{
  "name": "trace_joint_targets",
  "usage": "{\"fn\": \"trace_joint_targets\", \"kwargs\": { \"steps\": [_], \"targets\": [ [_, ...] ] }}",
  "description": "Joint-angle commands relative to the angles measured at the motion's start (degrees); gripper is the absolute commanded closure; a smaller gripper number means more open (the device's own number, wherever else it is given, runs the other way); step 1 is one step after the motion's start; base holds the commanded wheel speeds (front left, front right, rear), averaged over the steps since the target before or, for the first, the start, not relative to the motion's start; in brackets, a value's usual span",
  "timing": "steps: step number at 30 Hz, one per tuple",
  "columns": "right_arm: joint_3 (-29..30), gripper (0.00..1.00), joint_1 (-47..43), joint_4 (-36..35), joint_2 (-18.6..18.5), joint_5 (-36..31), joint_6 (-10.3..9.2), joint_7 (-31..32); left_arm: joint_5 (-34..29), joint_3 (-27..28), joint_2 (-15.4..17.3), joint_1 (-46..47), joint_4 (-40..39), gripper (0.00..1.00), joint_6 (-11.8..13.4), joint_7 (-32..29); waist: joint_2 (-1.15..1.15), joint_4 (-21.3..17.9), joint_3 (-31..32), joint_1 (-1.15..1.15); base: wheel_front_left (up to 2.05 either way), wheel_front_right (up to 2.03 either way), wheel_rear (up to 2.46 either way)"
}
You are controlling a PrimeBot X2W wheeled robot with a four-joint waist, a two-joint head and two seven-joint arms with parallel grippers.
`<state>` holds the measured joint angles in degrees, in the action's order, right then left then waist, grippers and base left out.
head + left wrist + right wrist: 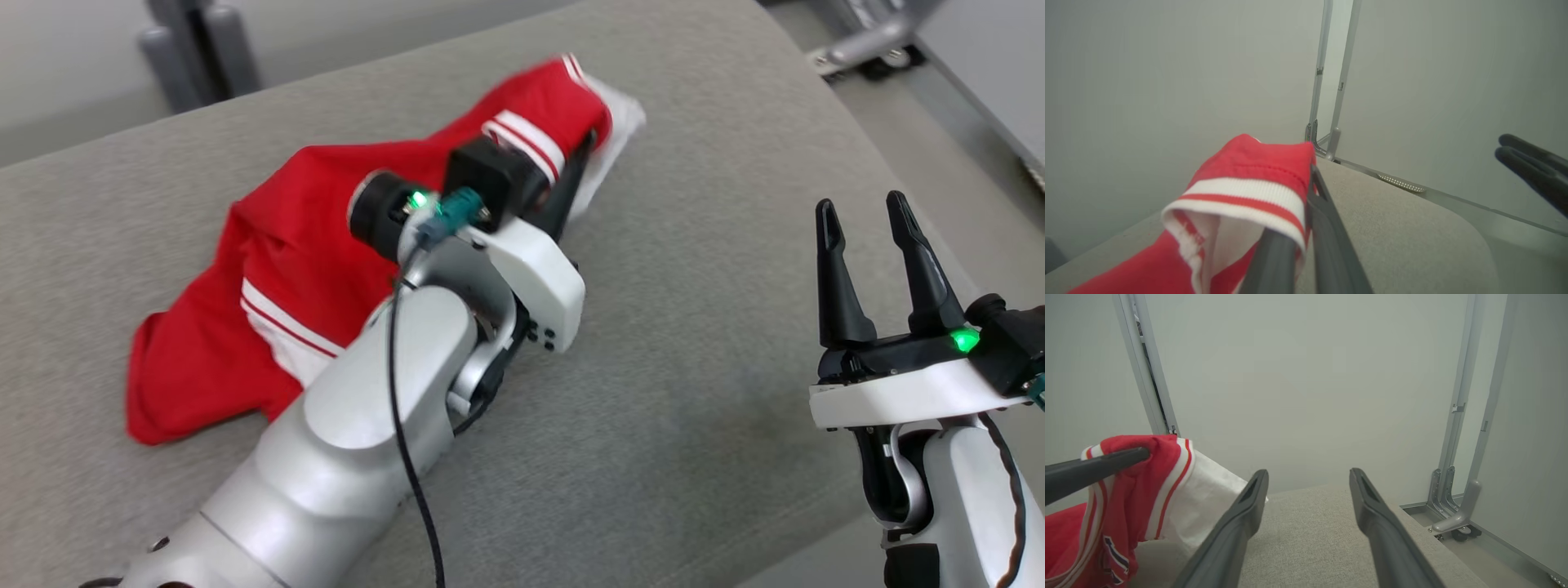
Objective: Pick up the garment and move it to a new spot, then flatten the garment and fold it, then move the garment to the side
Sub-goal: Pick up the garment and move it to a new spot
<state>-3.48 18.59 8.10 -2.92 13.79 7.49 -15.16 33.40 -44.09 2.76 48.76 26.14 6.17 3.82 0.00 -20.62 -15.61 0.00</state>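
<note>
The garment (269, 269) is a red shirt with white-and-red striped trim, crumpled on the grey padded surface (694, 245) at the left. My left gripper (584, 159) is shut on its far edge near a striped cuff, lifting that part off the surface. In the left wrist view the cuff (1241, 196) drapes over my closed fingers (1327, 228). My right gripper (869, 224) stands open over bare surface at the right, apart from the garment. The right wrist view shows the garment (1147, 490) at the left, pinched by the left gripper's fingers (1094, 469), with my own right gripper (1308, 477) holding nothing.
The padded surface ends in a rounded edge at the far right (898, 163). Beyond it stand grey metal frame legs (865, 41) on a pale floor. Pale partition walls with metal posts (1457, 428) rise behind. Bare surface lies between the two grippers.
</note>
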Motion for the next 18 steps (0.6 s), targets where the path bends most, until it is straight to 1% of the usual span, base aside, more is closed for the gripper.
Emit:
{"fn": "trace_joint_targets", "kwargs": {
  "steps": [1,2,3,7,12,14,18],
  "targets": [
    [0.08,0.0,0.63,0.03,-0.06,0.71,0.01,-0.14,0.56,-1.82,0.26,1.61,1.43,0.83,0.7,0.47,0.0,-3.26,-1.26,0.0,0.0,0.0,0.0],
    [0.0,0.0,0.57,0.04,-0.06,1.1,0.01,-0.14,0.38,-3.59,0.25,2.14,2.53,0.22,1.09,1.03,0.0,-3.62,-1.22,0.0,0.0,0.0,0.0],
    [-0.07,0.0,0.44,0.01,-0.09,1.59,0.01,-0.13,1.22,-6.99,0.27,2.23,4.78,0.0,1.34,0.99,0.0,-4.02,-1.17,0.0,0.0,0.0,0.0],
    [0.14,0.0,-0.04,0.04,-0.07,1.61,0.01,-0.13,3.58,-10.87,0.31,3.18,6.89,0.0,1.55,2.76,0.0,-3.33,-0.56,0.0,0.0,0.0,0.0],
    [0.68,0.0,-0.82,-0.17,-0.13,0.57,0.01,-0.14,7.02,-12.44,0.21,4.09,8.1,0.0,2.32,5.94,0.0,0.02,0.84,0.0,0.0,0.0,0.0],
    [1.0,0.0,-1.16,-0.14,-0.13,-0.11,0.01,-0.13,8.0,-13.3,0.24,4.48,8.71,0.0,2.03,6.41,0.0,1.87,1.56,0.0,0.0,0.0,0.0],
    [1.56,0.0,-1.28,-0.22,-0.15,-1.46,0.01,-0.14,9.77,-15.61,0.19,4.85,9.52,0.0,0.41,6.01,0.0,5.35,2.82,0.0,0.0,0.0,0.0]
  ]
}}
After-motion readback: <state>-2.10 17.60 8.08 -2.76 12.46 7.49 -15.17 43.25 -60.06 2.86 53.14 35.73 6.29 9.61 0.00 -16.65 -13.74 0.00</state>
